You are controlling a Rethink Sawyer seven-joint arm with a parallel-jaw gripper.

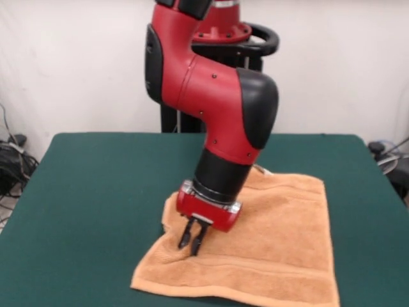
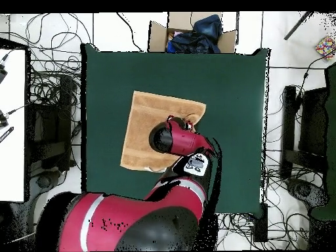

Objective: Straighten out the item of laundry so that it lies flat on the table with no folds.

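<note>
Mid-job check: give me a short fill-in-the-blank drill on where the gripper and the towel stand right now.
1. The gripper is down at the ____-coloured towel.
2. The towel lies on the dark ____ table.
3. The arm above the gripper is black and ____.
4. In the overhead view, an open cardboard ____ sits just beyond the table's top edge.

Missing words: orange; green; red; box

The arm [image 1: 211, 96] is glossy red with rounded black caps at its joints and small dark screws dotting the red shell. Below the black wrist cylinder [image 1: 220, 176] sits a red block with a silver band, from which the gripper [image 1: 192, 242] extends two thin black fingers. Above the arm, a black ring handle circles the red pedestal top [image 1: 239, 32].
</note>
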